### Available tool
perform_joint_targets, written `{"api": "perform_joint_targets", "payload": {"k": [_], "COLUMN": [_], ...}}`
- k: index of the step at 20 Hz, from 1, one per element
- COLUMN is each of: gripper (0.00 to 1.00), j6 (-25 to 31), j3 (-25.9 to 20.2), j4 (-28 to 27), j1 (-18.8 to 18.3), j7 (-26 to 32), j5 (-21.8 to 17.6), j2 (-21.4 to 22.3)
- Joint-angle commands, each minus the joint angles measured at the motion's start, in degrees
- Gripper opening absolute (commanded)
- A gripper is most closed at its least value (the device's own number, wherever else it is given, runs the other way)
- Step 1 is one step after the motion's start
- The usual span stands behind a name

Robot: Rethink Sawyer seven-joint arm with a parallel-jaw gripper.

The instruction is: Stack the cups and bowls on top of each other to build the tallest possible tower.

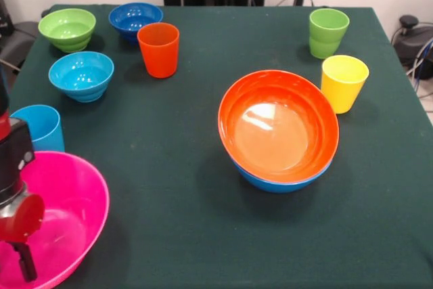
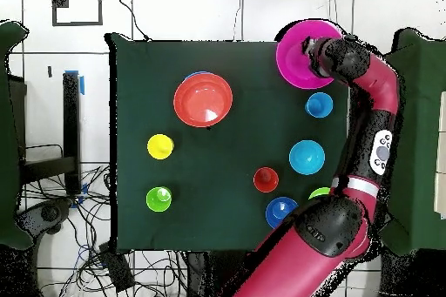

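One large pink bowl [image 1: 57, 225], light, rigid and glossy-slick by its look, sits at the table's near left corner with the gripper [image 1: 20, 248] at its rim, finger state indeterminable; grasp by the thin rim.

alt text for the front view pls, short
A large orange plastic bowl sits nested in a blue bowl mid-table on the dark green cloth, while the robot's gripper reaches into a big pink bowl at the lower left corner. Three small bowls and four cups stand scattered around.
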State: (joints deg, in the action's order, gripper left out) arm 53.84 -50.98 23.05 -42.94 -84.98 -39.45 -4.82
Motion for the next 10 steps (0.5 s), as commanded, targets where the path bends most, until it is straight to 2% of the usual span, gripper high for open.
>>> {"api": "perform_joint_targets", "payload": {"k": [1,2,5,10], "gripper": [1.0,1.0,1.0,1.0], "j6": [9.9,10.8,11.5,13.9], "j3": [1.8,1.4,2.8,-2.1], "j4": [-4.6,-5.5,-4.0,-7.7], "j1": [1.0,1.2,0.1,-1.3], "j7": [11.4,10.9,10.0,12.6], "j5": [-7.8,-8.6,-7.6,-10.3], "j2": [-0.1,0.1,1.5,-0.5]}}
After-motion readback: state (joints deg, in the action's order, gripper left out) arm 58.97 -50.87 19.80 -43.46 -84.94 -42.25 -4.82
